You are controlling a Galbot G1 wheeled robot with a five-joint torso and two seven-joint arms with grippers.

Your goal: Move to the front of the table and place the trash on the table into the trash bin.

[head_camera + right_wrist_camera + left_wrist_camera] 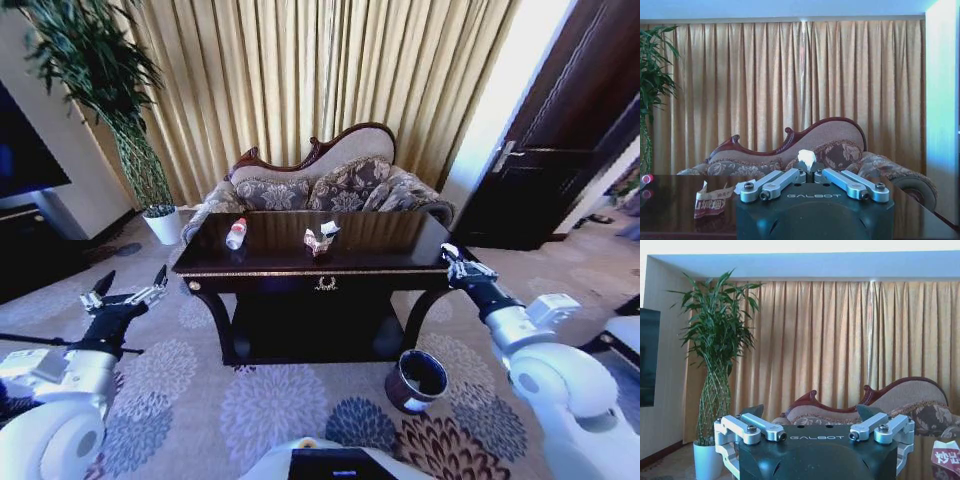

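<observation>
Your trash bin (418, 380) sits on the floor, inside unclear. Bottle (236, 233) and wrapper (317, 241) lie on the tabletop (380, 245). Left gripper (128, 287) fingers spread wide; right gripper (452, 262) pinches a white scrap (806, 158).

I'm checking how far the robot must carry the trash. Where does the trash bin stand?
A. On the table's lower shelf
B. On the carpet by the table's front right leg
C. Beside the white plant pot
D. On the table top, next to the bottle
B: the head view shows the trash bin on the carpet by the front right leg of the table, below the right hand.
</observation>
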